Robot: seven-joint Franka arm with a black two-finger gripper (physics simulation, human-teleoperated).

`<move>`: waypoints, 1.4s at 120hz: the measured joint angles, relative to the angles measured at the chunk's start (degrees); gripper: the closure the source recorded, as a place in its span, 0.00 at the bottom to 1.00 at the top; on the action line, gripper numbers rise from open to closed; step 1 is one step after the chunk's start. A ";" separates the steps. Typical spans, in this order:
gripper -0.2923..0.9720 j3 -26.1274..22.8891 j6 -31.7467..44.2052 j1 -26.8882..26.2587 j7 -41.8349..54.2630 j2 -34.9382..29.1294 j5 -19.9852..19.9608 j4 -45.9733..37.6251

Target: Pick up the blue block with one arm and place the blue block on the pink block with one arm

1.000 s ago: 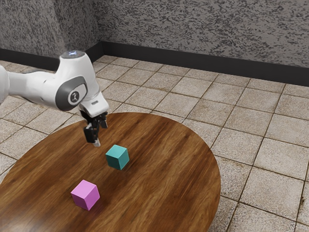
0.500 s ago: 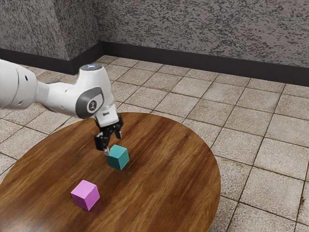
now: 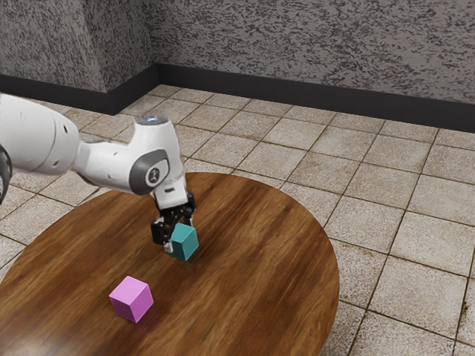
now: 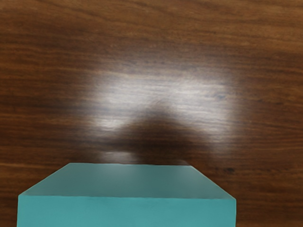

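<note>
Smooth, teal-tinted blue block [image 3: 184,242], upright

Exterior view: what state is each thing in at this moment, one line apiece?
blue block: resting flat on the table, not lifted, right at the gripper.
pink block: resting on the table, apart from the blue block, nothing on top.
gripper: lowered to the blue block, close to the tabletop.
table: bearing both blocks.

Soft, even light throughout — in the wrist view a pale glare patch spreads on the wooden table [image 4: 156,94], with a dark, diffuse shadow just beyond the blue block [image 4: 128,198].
</note>
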 joint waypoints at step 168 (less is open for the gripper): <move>0.54 4.47 -9.44 2.20 3.77 -40.81 -4.29 -28.76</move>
